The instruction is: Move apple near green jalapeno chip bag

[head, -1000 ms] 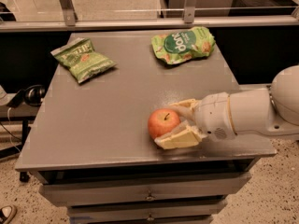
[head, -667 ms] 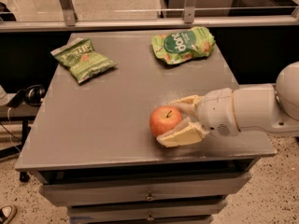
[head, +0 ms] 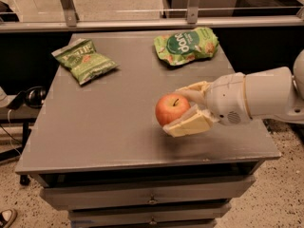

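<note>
The apple (head: 171, 109) is red-orange with a short dark stem and sits between my two cream fingers, lifted a little above the grey table (head: 95, 127) at its front right. My gripper (head: 187, 109) is shut on the apple; the arm comes in from the right. The green jalapeno chip bag (head: 84, 60) is olive green and crinkly and lies flat at the table's back left, far from the apple.
A brighter green bag with a dark round logo (head: 186, 44) lies at the back right of the table. A metal rail (head: 142, 23) runs behind the table. Drawers (head: 152, 201) sit below the front edge. Black headphones (head: 32, 96) lie to the left.
The gripper with the apple has risen slightly and shifted a little away from the front edge. The bags have not moved.
</note>
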### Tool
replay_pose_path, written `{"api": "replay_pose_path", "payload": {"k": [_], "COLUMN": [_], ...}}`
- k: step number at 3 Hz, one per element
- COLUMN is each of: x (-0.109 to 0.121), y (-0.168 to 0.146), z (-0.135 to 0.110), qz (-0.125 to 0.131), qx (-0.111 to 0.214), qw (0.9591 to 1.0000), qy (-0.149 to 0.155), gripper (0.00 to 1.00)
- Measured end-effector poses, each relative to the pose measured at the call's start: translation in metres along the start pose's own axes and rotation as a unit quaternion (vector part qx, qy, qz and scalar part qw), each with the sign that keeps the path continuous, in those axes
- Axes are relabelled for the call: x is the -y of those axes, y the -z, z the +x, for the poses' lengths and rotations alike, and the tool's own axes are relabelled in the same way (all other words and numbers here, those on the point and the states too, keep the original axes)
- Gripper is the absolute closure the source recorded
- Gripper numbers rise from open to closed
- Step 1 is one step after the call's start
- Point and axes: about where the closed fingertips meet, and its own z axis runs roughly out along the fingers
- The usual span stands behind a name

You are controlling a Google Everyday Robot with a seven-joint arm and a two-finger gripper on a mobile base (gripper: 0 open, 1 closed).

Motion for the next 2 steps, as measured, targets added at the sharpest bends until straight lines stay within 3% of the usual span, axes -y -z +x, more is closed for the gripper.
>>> {"api": "replay_pose_path", "payload": {"k": [1, 2], "x": [0.01, 0.034], "y": [-0.022, -0.056], "z": [-0.001, -0.006], "qz": [-0.003, 0.0], "qx": [0.017, 0.036], "qw": [0.9998, 0.9993], "qy": [-0.002, -0.006], "gripper": [1.0, 1.0]}}
